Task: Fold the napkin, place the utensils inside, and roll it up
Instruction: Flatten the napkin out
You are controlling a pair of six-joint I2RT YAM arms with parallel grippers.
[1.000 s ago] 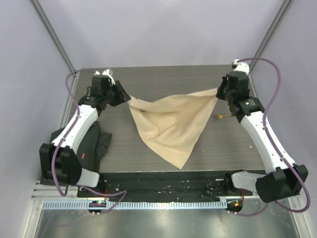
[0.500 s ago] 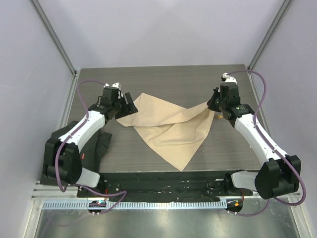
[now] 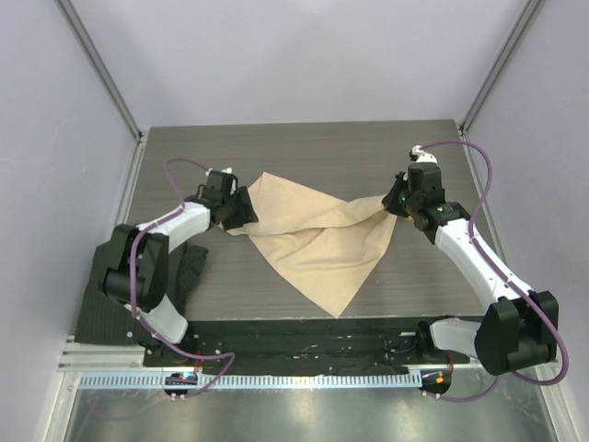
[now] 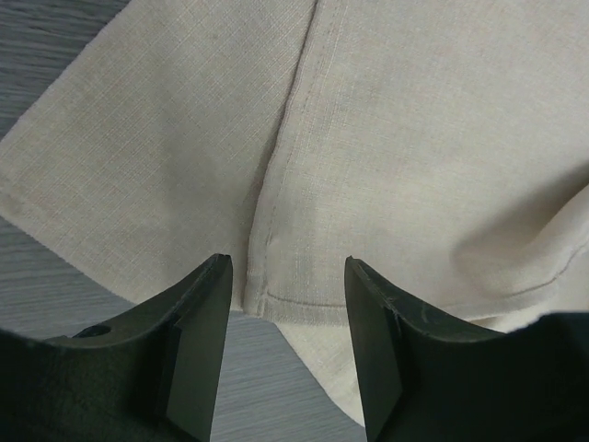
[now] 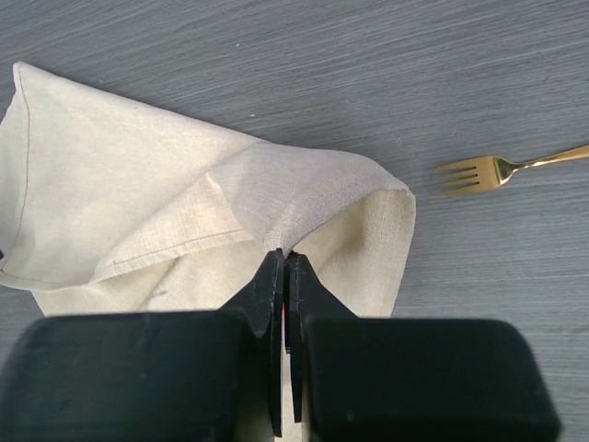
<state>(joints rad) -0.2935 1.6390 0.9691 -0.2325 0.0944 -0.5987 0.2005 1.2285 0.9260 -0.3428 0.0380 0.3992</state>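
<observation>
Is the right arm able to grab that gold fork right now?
Probably not yet: the right pincer is shut on the napkin. The fork lies uncovered on the table close by, so after letting go the way looks free.

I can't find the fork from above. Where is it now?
In the right wrist view, the gold fork lies on the grey table just past the napkin corner that the right hand pinches, tines toward the cloth.
</observation>
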